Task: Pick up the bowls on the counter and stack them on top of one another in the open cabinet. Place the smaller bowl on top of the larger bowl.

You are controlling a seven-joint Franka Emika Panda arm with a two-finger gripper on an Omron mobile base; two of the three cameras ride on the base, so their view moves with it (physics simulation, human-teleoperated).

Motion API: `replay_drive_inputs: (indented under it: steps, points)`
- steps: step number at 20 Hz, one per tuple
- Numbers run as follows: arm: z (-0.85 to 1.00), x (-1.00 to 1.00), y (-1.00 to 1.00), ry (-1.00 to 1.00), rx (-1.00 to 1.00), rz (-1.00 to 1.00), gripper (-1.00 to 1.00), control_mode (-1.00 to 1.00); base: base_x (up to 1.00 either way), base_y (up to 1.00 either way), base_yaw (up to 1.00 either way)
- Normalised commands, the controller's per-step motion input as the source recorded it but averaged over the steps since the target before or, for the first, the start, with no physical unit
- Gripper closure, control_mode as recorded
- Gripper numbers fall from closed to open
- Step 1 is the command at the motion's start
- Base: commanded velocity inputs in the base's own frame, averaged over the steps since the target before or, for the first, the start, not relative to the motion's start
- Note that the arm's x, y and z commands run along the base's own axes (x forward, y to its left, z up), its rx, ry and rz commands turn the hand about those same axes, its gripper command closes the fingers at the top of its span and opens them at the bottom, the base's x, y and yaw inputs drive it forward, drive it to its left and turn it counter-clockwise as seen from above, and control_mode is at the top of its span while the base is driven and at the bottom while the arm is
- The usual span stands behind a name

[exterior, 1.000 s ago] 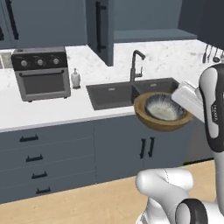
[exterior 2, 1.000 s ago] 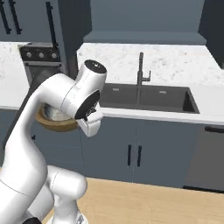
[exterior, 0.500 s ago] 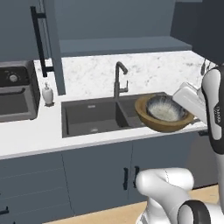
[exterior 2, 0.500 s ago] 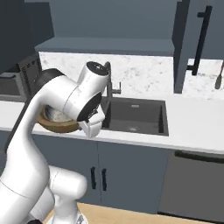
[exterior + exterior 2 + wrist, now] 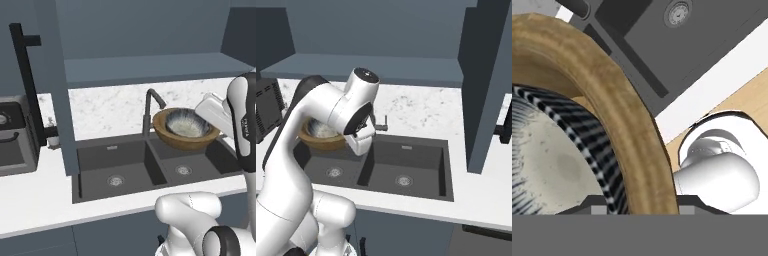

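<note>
Larger bowl (image 5: 186,131) held aloft over sink (image 5: 150,167), smaller bowl (image 5: 186,124) nested inside. Gripper clenched on brown rim (fingertips hidden). Risk: rim-only hold tilts, inner bowl slides out; bowl clips faucet (image 5: 152,107) or cabinet (image 5: 150,65) shelf edge when lifted.

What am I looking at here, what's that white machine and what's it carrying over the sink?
It is a white robot arm on a driving base in a computer-drawn kitchen. Two pictures come from cameras on the base, behind the arm to its left and right; the third looks along its hand. The arm's pincer grips the rim of a brown wooden-looking bowl, with a smaller speckled bowl nested inside, raised above a dark double sink set in a white counter. Above is an open wall cabinet with its shelf.
</note>
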Motion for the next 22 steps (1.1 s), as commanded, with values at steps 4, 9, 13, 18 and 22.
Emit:
replay_drive_inputs:
  steps: [4, 9, 13, 18, 22]
  points:
    - [0.0, 0.0, 0.0, 0.0, 0.0, 0.0, 1.0, 1.0, 0.42, 0.0, 0.06]
    - [0.0, 0.0, 0.0, 0.0, 0.0, 0.0, 1.0, 1.0, 0.18, 0.0, 0.07]
    - [0.0, 0.0, 0.0, 0.0, 0.0, 0.0, 1.0, 1.0, 0.2, 0.0, 0.05]
    - [0.2, 0.2, -0.01, -0.16, 0.03, 0.1, 1.0, -1.0, 0.14, 0.0, 0.03]
    - [0.31, 0.01, 0.0, -0.24, 0.02, 0.14, 1.0, -1.0, 0.0, 0.0, 0.0]
